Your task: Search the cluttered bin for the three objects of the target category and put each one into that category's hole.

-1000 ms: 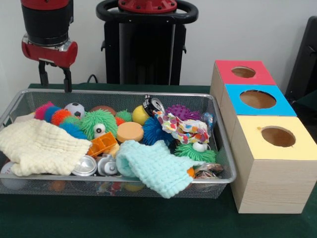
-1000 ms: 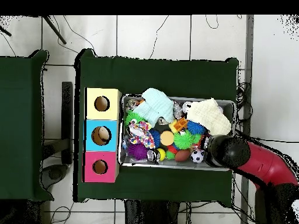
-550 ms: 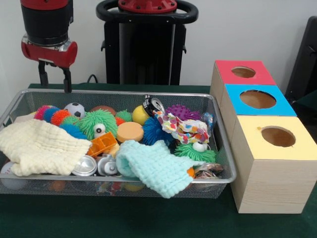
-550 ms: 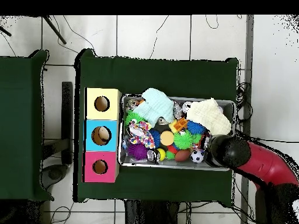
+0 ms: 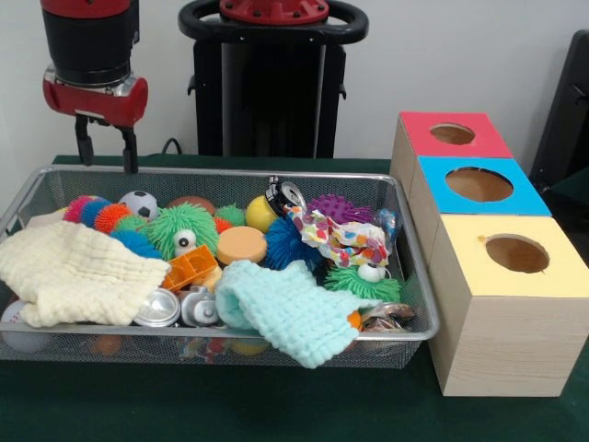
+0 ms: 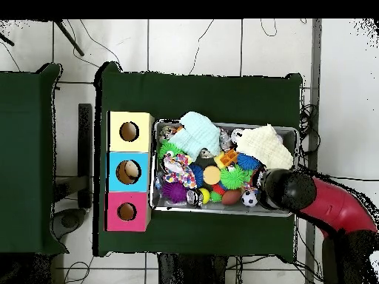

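Hovering above the far left corner of the silver wire-mesh bin (image 5: 409, 276), the red and black gripper (image 5: 106, 152) hangs with its two dark fingers parted and nothing between them. Below it lie a small black-and-white soccer ball (image 5: 139, 202) and pink, blue and orange spiky balls (image 5: 94, 213); a cream knitted cloth (image 5: 78, 272) and a mint knitted cloth (image 5: 293, 308) cover much of the front. Three wooden boxes with red (image 5: 451, 134), blue (image 5: 479, 185) and yellow (image 5: 516, 254) holed tops stand just beside the bin's right end. The target category is not evident, so a clean pick likely calls for descending straight onto one exposed, separate item, keeping the fingers clear of the mesh wall and the cloths.
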Controlling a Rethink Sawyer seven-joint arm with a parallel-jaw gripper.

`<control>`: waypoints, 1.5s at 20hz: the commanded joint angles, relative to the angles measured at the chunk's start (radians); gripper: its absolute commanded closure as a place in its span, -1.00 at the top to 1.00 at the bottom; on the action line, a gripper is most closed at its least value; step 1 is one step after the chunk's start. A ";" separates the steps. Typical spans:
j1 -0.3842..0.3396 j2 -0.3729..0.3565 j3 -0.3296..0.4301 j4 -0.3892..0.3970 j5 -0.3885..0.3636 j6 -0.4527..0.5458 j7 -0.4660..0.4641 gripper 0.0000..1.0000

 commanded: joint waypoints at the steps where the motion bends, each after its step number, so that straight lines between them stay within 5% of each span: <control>1: 0.021 0.005 0.087 0.013 -0.055 -0.073 -0.016 1.00; 30: 0.182 -0.002 -0.001 0.121 -0.032 -0.167 0.118 1.00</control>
